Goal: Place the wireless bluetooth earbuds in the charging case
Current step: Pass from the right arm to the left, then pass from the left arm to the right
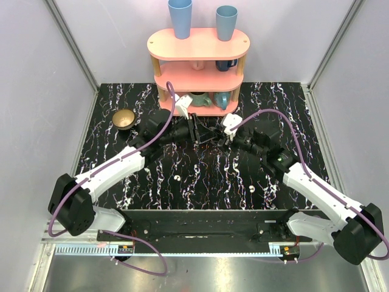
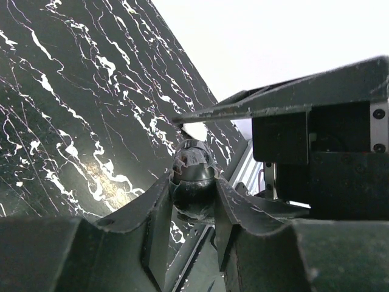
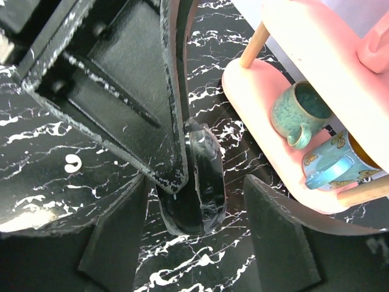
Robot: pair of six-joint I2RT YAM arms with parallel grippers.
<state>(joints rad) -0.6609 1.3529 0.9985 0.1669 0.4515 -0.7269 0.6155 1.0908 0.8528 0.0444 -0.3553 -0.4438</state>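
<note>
My left gripper [image 2: 193, 204] is shut on the charging case [image 2: 193, 173], a small rounded oval that looks dark and glossy here. It holds the case well above the tabletop, in front of the shelf. In the top view the left gripper [image 1: 200, 132] meets my right gripper [image 1: 226, 139]. My right gripper [image 3: 197, 228] is open, its fingers [image 3: 279, 234] standing either side of the case [image 3: 203, 182] without touching it. Two tiny white earbuds lie on the table nearer the arm bases, one to the left [image 1: 176, 178] and one to the right [image 1: 251, 189]. One earbud [image 3: 72, 162] shows in the right wrist view.
A pink three-tier shelf [image 1: 197, 79] stands just behind both grippers, with two blue cups [image 1: 180, 17] on top and mugs on its lower tiers. A teal mug [image 3: 298, 112] sits on it close to the right gripper. A brass bowl [image 1: 125, 118] sits at the back left.
</note>
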